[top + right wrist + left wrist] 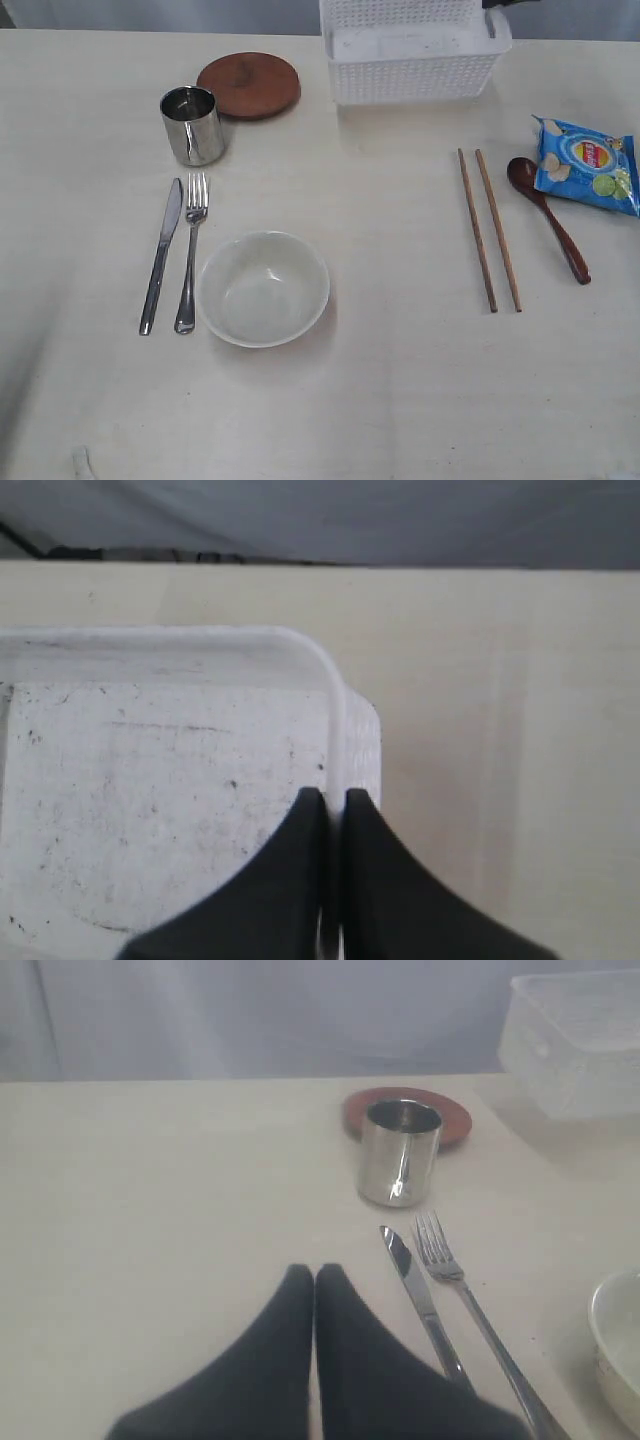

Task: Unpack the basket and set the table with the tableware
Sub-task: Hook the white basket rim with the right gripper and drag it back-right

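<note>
The white basket [415, 75] stands empty at the table's [400, 380] far edge. My right gripper [335, 798] is shut on the basket's rim [338, 720], one finger inside and one outside the wall. The tableware is laid out: brown plate [249, 85], steel cup [192, 124], knife [161, 255], fork [190, 250], off-white bowl [263, 288], chopsticks [489, 230] and wooden spoon [548, 217]. My left gripper [314, 1272] hangs shut and empty over bare table, beside the knife [420, 1295] and short of the cup [399, 1150].
A blue chips packet [588, 163] lies at the right edge, touching the spoon's bowl end. The basket sits just to the right of the plate. A grey curtain hangs behind the table's far edge.
</note>
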You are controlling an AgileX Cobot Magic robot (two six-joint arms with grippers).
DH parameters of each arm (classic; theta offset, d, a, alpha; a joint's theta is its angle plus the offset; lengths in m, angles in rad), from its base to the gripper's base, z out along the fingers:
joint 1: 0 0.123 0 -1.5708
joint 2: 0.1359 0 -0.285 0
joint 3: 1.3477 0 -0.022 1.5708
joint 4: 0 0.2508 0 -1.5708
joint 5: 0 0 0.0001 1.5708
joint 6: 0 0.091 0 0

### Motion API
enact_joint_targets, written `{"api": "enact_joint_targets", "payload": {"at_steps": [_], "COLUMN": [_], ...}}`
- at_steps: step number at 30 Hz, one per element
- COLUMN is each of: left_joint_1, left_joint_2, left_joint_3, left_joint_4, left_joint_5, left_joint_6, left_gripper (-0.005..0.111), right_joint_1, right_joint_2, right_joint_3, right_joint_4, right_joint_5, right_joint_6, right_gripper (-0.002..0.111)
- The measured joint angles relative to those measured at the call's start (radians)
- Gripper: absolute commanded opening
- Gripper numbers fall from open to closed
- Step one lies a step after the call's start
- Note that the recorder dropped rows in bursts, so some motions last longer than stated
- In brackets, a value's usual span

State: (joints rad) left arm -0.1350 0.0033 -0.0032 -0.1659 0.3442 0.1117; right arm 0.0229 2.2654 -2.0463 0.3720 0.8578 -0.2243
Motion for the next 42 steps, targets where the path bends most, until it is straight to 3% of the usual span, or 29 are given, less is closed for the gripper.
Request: {"api": "enact_joint_targets", "payload": {"at_steps": [15,24,31,33,39,42], "left_joint_1": [0.000,0.000,0.000,0.000,0.000,0.000], "left_joint_2": [0.000,0.000,0.000,0.000,0.000,0.000], "left_joint_3": [0.000,0.000,0.000,0.000,0.000,0.000], "left_joint_4": [0.000,0.000,0.000,0.000,0.000,0.000], "left_joint_5": [0.000,0.000,0.000,0.000,0.000,0.000], "left_joint_6": [0.000,0.000,0.000,0.000,0.000,0.000], "left_gripper": [0.000,0.000,0.000,0.000,0.000,0.000], "right_joint_1": [-0.211,-0.214,-0.221,-0.231,-0.245,-0.245], "right_joint_2": [0.075,0.148,0.165,0.158,0.117,0.108], "right_joint_3": [-0.066,-0.066,-0.066,-0.066,-0.066,-0.066], "right_joint_4": [0.000,0.150,0.115,0.106,0.115,0.143], "right_joint_5": [0.041,0.038,0.034,0.030,0.023,0.022], "right_joint_6": [0.029,-0.116,-0.143,-0.143,-0.144,-0.144], "right_gripper": [-0.001,-0.001,0.000,0.006,0.047,0.047]}}
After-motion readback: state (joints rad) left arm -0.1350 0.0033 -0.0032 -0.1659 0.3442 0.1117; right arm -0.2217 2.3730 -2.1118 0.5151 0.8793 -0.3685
